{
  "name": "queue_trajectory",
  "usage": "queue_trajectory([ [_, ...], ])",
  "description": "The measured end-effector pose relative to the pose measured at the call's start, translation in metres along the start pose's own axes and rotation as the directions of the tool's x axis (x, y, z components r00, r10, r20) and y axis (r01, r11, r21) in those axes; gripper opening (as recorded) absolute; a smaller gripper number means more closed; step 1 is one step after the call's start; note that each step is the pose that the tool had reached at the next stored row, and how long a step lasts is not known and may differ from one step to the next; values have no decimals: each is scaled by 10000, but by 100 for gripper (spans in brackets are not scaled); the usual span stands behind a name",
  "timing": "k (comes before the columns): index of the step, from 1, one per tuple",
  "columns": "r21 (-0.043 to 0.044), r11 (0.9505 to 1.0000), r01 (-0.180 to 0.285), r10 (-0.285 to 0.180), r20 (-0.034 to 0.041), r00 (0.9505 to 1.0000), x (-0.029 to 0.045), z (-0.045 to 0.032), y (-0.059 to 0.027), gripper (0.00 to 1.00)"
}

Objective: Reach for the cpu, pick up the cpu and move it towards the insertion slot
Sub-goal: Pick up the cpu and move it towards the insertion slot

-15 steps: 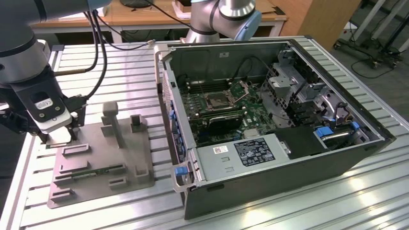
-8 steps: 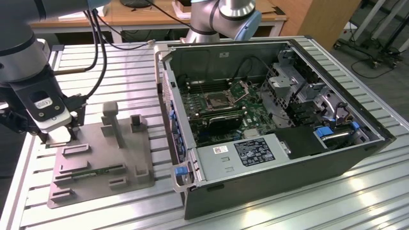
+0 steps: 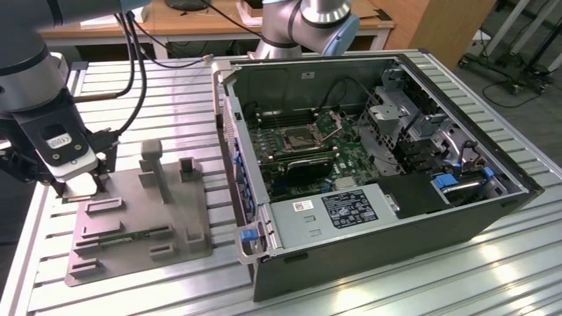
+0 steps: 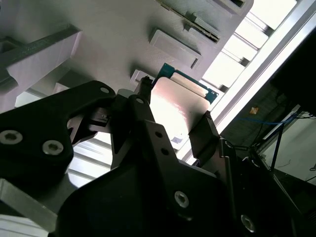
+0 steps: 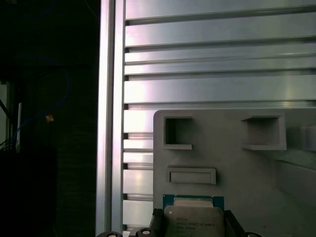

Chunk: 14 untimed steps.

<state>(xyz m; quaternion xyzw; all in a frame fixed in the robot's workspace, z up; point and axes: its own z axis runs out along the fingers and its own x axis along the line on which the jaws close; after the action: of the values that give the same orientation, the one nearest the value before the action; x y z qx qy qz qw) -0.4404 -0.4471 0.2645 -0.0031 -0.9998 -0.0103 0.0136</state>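
Observation:
The cpu (image 5: 193, 223) is a flat silver-topped chip with a thin green edge, held above the corner of a grey fixture plate (image 3: 176, 217). My gripper (image 5: 193, 216) stands low over that corner at the exterior view's left (image 3: 79, 189). In both wrist views its dark fingers (image 4: 144, 96) press against two opposite edges of the cpu (image 4: 175, 111). The insertion slot (image 3: 299, 138) is the square metal-framed socket on the green board inside the open computer case (image 3: 395, 217), with its hinged plate (image 3: 335, 122) raised. It lies well to the exterior view's right of the gripper.
The fixture plate carries raised blocks and posts (image 3: 151, 158) and a green memory stick (image 3: 123, 236). The slatted aluminium table (image 3: 167, 92) ends in a rail (image 5: 111, 123) close beside the cpu. Cables (image 3: 131, 59) hang behind the arm. The case wall (image 3: 230, 151) rises between plate and socket.

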Motion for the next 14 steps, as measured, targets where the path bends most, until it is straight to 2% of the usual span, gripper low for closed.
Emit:
queue_trajectory([
  [14,0,10000,0,0,-3,10000,1,-49,1,55],
])
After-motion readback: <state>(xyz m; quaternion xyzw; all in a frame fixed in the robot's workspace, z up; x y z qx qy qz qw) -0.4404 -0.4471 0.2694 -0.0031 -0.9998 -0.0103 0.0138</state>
